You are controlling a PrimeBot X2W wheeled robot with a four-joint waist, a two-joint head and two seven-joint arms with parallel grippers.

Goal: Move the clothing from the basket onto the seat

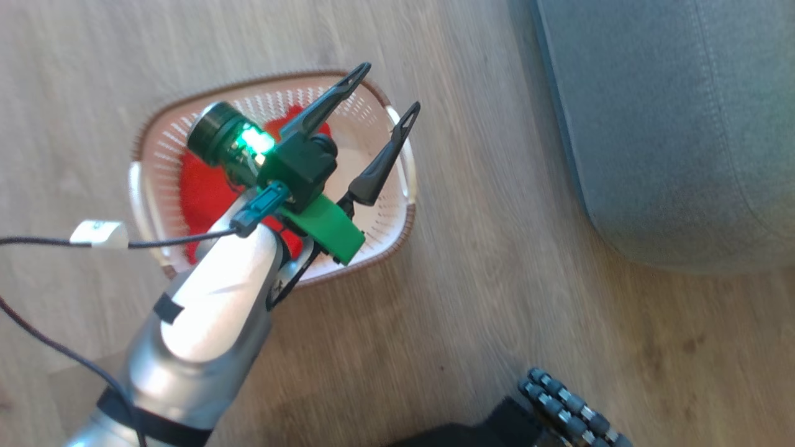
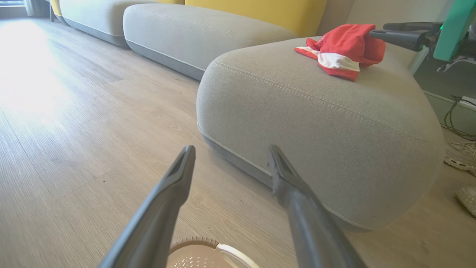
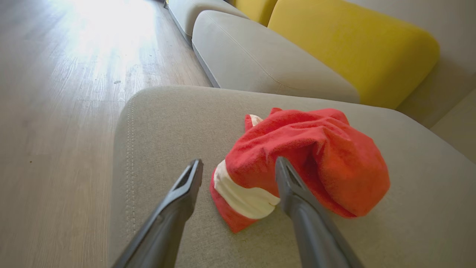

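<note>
Head view: the left jaws stand wide apart and empty above the basket (image 1: 273,102), where the plain red garment (image 1: 202,186) lies.

Left wrist view: the red-and-white garment (image 2: 340,50) sits on top of the seat (image 2: 316,123), well beyond these jaws.

Right wrist view: the right jaws are spread wide and grip nothing. The garment lies on the seat between and just past them, partly behind one.

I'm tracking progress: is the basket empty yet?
Not empty: the head view shows a red garment lying inside the basket.
</note>
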